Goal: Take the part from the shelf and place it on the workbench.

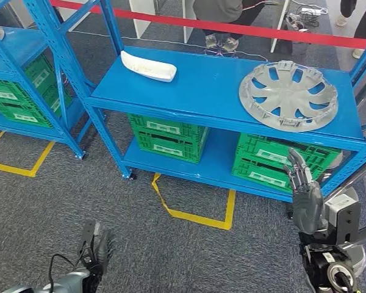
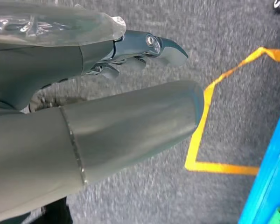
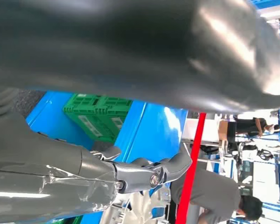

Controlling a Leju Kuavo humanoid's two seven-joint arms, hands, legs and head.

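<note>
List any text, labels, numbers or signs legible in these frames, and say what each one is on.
No text can be read.
Green crates: white labels on their sides, print too small to make out.
Yellow floor tape: plain lines, no wording.
Red barrier tape: plain, no wording.
Silver wheel cover and white part on the blue shelf: no visible markings.

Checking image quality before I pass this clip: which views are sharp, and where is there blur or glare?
Head view: evenly lit and sharp; the silver plastic wheel cover and white curved part on the blue metal shelf read clearly. Left wrist view: the left hand is soft, close to the lens, carpet slightly smeared. Right wrist view: the right hand is a blurred dark mass with glare; bright background washes out.
</note>
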